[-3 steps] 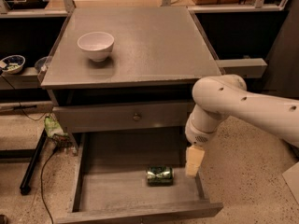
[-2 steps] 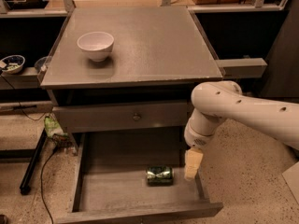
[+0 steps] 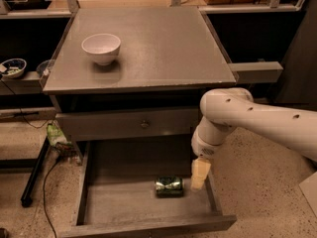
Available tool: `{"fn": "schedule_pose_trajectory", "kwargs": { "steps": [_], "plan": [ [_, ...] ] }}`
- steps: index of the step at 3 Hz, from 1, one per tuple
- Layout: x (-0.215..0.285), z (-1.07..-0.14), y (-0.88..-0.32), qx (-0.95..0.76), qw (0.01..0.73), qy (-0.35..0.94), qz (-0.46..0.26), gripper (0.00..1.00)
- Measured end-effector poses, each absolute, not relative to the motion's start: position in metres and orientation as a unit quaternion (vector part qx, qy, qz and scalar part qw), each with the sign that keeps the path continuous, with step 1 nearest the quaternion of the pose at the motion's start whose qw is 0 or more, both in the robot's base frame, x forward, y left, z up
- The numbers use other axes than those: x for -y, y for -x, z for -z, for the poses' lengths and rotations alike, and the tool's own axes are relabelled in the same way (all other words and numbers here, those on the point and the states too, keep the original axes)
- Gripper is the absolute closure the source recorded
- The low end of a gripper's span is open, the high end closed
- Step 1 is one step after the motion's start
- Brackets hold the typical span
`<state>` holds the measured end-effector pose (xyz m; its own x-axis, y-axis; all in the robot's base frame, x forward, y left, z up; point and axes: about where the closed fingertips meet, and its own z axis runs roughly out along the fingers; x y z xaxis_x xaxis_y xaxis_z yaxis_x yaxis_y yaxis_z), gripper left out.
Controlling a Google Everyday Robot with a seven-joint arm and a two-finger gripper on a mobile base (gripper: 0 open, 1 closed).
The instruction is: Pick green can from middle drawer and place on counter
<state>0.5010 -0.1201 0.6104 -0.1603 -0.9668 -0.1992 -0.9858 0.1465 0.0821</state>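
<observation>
Can: The green can (image 3: pixel 169 186) lies on its side on the floor of the open drawer (image 3: pixel 124 208), over toward the right wall.
Claw: The claw (image 3: pixel 199 174) hangs down inside the drawer, just beside the right end of the green can. It has hold of nothing. You cannot tell from here how far open it is.
Arm: The white arm (image 3: pixel 257 120) comes in from the right and bends down into the drawer.
Step now: It looks like you are lining up for the grab. The green can is not lifted yet.
How to grab: Move the claw a little to the left, so it sits over the middle of the green can. Squeeze across the round sides, not the flat ends. Go down slowly, because a can lying down may roll away if you bump it.
Watch out: The right wall of the drawer is close to the claw. The shut drawer front (image 3: pixel 124 124) is just above, so bring the green can out toward the front before you lift high.
Counter: Put it on the counter (image 3: pixel 163 43), well apart from the white bowl (image 3: pixel 101 48).
</observation>
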Motion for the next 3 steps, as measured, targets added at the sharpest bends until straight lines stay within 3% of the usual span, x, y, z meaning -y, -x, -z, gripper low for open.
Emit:
{"fn": "schedule_pose_trajectory", "kwargs": {
  "steps": [1, 3],
  "plan": [
    [0.081, -0.604, -0.522, -0.741, 0.072, 0.659, -0.106, 0.0],
    [0.079, -0.576, -0.525, -0.742, 0.06, 0.66, -0.097, 0.0]
  ]
}}
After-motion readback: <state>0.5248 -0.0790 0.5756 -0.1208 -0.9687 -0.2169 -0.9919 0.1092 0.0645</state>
